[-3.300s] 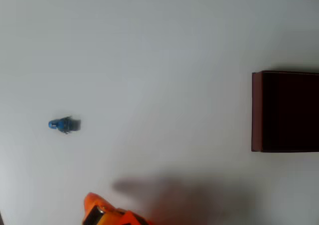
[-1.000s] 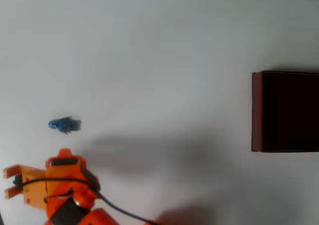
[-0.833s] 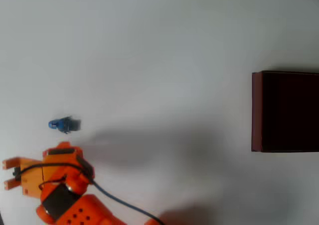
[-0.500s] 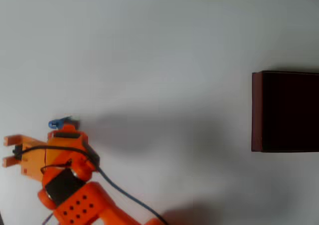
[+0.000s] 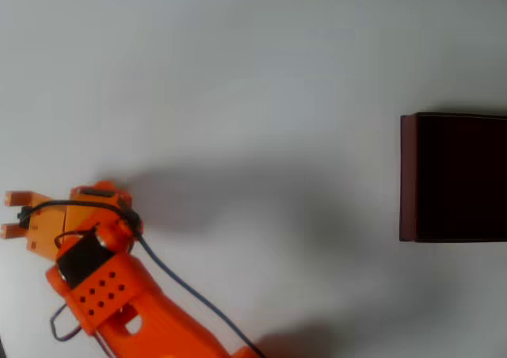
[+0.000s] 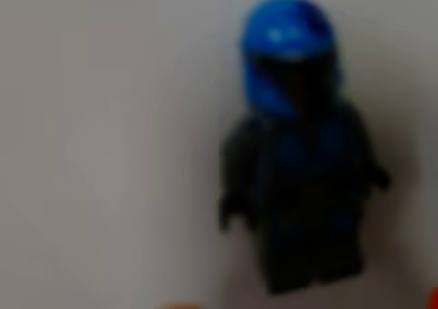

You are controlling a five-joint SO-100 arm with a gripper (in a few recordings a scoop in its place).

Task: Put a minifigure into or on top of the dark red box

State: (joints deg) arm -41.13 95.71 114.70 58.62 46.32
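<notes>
One pincer (image 5: pixel 16 214), prongs parted, covers the minifigure (image 6: pixel 301 145); box (image 5: pixel 408 176) well apart.

Minifigure (image 6: pixel 298 145) blurred in wrist view (dark red box (image 5: pixel 453 177) edge-cropped overhead).

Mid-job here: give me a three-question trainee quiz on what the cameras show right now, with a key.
1. True or false: the minifigure is already inside the dark red box.
2. In the overhead view, the gripper is at which side of the picture? A) left B) right C) top centre
3. Fill in: in the wrist view, the minifigure's head is bright ____.

Key:
1. False. In the wrist view it lies on the pale table, close below the camera, and the box sits at the far right edge of the overhead view.
2. A.
3. Blue.
</notes>
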